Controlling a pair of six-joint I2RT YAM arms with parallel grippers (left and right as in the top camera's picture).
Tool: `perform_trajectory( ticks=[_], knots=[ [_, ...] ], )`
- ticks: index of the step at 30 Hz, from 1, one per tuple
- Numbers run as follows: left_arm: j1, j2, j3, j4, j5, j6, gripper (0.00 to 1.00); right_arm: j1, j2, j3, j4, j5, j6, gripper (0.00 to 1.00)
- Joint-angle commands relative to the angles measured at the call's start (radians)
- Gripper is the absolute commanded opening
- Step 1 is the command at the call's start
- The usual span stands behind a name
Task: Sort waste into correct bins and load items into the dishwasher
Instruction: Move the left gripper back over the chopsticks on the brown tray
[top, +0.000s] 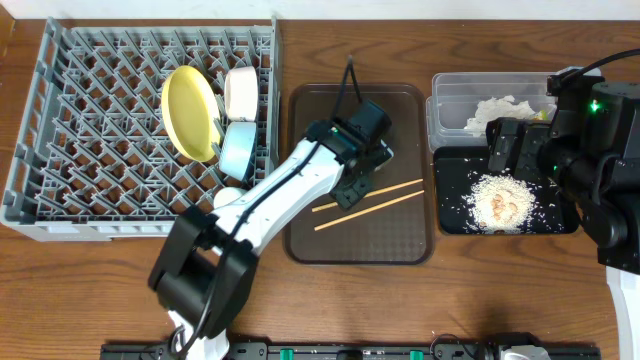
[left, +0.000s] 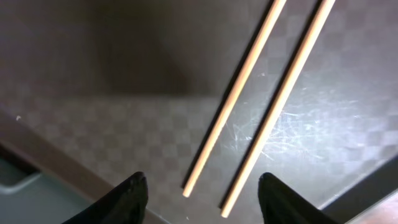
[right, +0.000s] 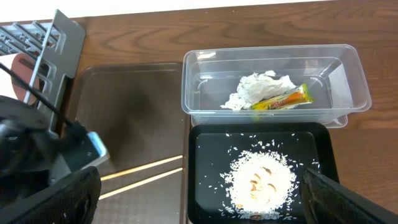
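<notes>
Overhead, the left arm reaches from the near edge of the worktop across the corner of the grey dish rack and out over the brown serving tray. It hides part of a small pale cup at the rack's near right corner. Standing on edge among the rack's pegs are a yellow plate, a white bowl and a light blue bowl.

Two chopsticks lie side by side on the serving tray, slanting and almost parallel. The left pincer hangs over them. In the left wrist view its fingers are spread apart and hold nothing. The sticks' near ends lie between them, touching neither.

Right of the serving tray sits the clear tub, which holds the crumpled tissue and a yellow wrapper that rests against it. Just in front of the tub, the black tray carries a heap of rice crumbs with stray grains around it. The right pincer is wide open and empty above the black tray. Overhead, the right arm covers the right ends of both bins.
</notes>
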Motion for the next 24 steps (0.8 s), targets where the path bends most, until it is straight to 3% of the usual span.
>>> perform_trajectory(
  ticks=[1, 10, 24],
  knots=[
    [0.000, 0.038, -0.003, 0.017, 0.037, 0.039, 0.69, -0.009, 0.001, 0.003, -0.001, 0.007, 0.004, 0.99],
    [0.000, 0.076, -0.003, 0.077, 0.118, 0.110, 0.74, -0.009, 0.001, 0.003, 0.000, 0.007, 0.003, 0.99],
    [0.000, 0.163, -0.003, 0.166, 0.087, 0.147, 0.68, -0.009, 0.001, 0.003, -0.001, 0.007, 0.004, 0.99]
  ],
)
